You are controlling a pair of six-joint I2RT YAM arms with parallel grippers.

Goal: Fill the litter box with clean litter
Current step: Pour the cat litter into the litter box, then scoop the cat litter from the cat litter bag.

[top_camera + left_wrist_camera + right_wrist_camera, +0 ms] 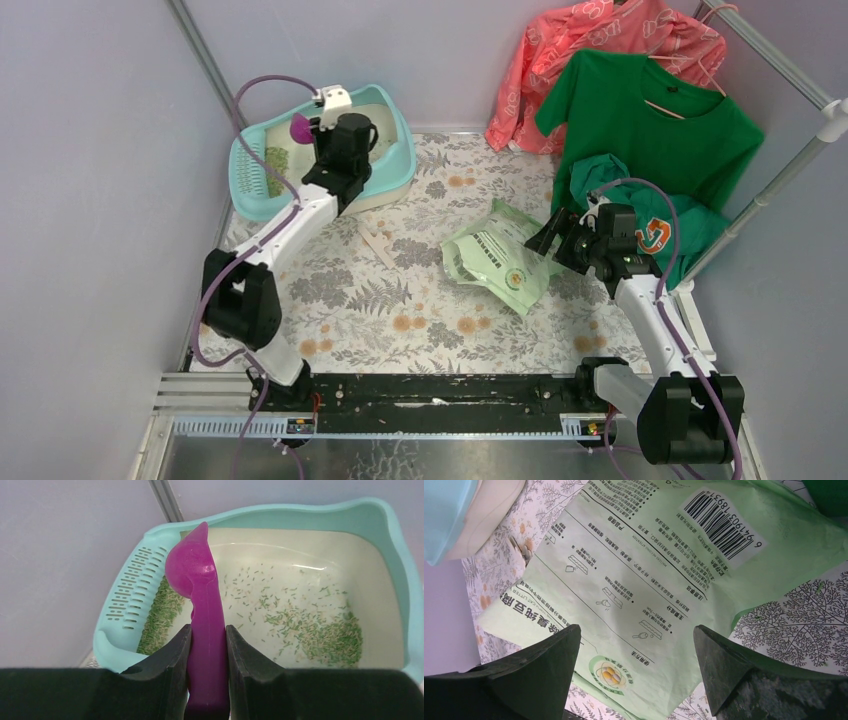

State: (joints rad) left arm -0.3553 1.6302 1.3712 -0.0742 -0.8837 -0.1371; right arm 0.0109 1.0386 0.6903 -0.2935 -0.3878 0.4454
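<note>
- My left gripper (206,632) pinches the purple scoop (196,572) over the litter box (320,514), which holds clean litter (330,639).
- My right gripper (635,630), spread, hovers above the green bag (649,555).

You'll read, upside down in the right wrist view, on the light green printed plastic bag (634,580): barcode 6 941903 189314; "CAT LITTER" by its left edge; Chinese print elsewhere.

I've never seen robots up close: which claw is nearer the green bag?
Right. The right gripper, open, hovers at the edge of the green bag; the left gripper, clamped on the purple scoop, is far off over the litter box.
</note>
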